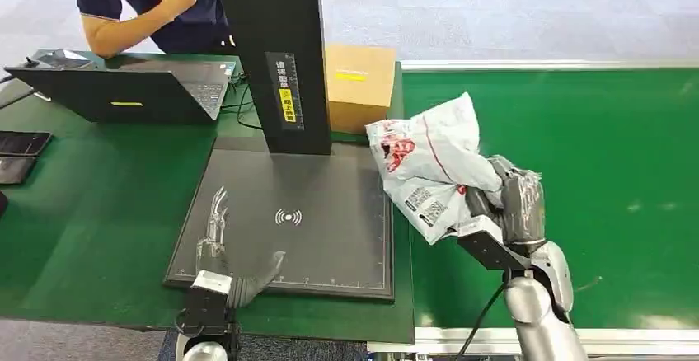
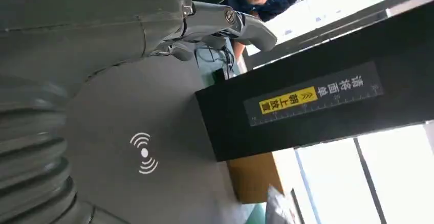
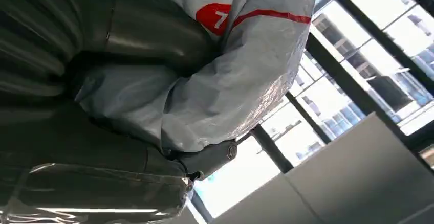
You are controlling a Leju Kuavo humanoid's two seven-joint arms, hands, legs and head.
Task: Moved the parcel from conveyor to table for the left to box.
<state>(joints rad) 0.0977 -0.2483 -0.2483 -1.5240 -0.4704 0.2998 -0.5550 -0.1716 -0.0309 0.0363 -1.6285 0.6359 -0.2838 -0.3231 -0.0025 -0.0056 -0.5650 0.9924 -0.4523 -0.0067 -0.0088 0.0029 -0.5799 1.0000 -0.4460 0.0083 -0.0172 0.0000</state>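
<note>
The right robot hand [image 1: 503, 204] grips a crumpled white plastic parcel [image 1: 429, 167] by its lower right side, holding it up in the air so the bag hangs free above the seam where the green conveyor [image 1: 593, 155] meets the tabletop [image 1: 99, 213]. The right wrist view confirms the hold: the grey film with its red print bunches between the thumb and the darker fingers [image 3: 204, 157], which looks like a firm enough pinch for a soft, shapeless bag. Holding it high probably keeps the loose plastic from dragging across the belt edge on the way over.

The left robot hand [image 1: 218, 246] grasps nothing; it lies released with fingers stretched forward over the dark scanning mat [image 1: 330, 237], near the wireless symbol [image 1: 288, 217]. That position likely leaves it ready to receive the parcel once it is set down. The black scanner post [image 1: 276, 56] stands at the back of the mat, and a cardboard box [image 1: 358, 85] sits just behind and to its right, close at hand for boxing.

A laptop [image 1: 132, 89] rests on the tabletop further left, where a person [image 1: 148, 2] in a dark shirt sits well apart from both arms.

By this judgement the transfer is midway: the parcel is off the belt but not yet down on the mat
</note>
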